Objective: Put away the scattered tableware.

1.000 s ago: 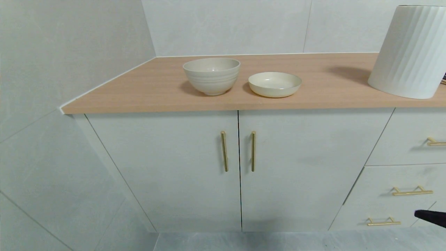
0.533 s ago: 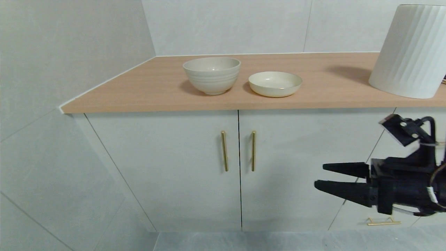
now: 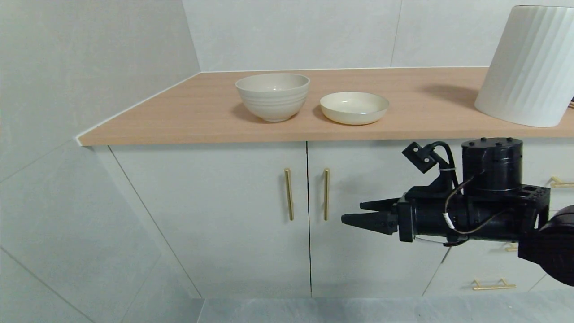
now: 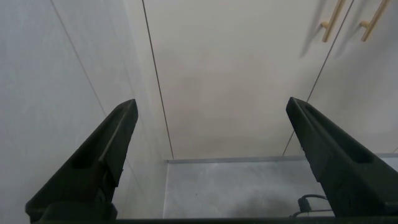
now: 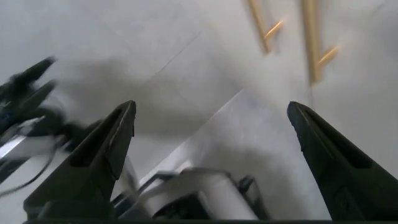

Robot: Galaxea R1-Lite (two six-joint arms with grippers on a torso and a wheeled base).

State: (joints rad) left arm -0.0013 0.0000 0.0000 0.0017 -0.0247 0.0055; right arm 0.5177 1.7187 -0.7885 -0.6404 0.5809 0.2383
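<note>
Beige ribbed deep bowl (image 3: 272, 96) and cream shallow dish (image 3: 354, 107) stand side by side, not touching, near the front edge of the wooden bench (image 3: 179, 121), toward its left end. Black right gripper (image 3: 354, 213) below that edge, before the white cabinet door (image 3: 358, 170), jaws apart. Left gripper (image 4: 211, 155): jaws apart.

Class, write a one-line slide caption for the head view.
The right gripper, jaws open, hangs level with the cabinet handles, below the counter bearing a bowl and a shallow dish.
</note>
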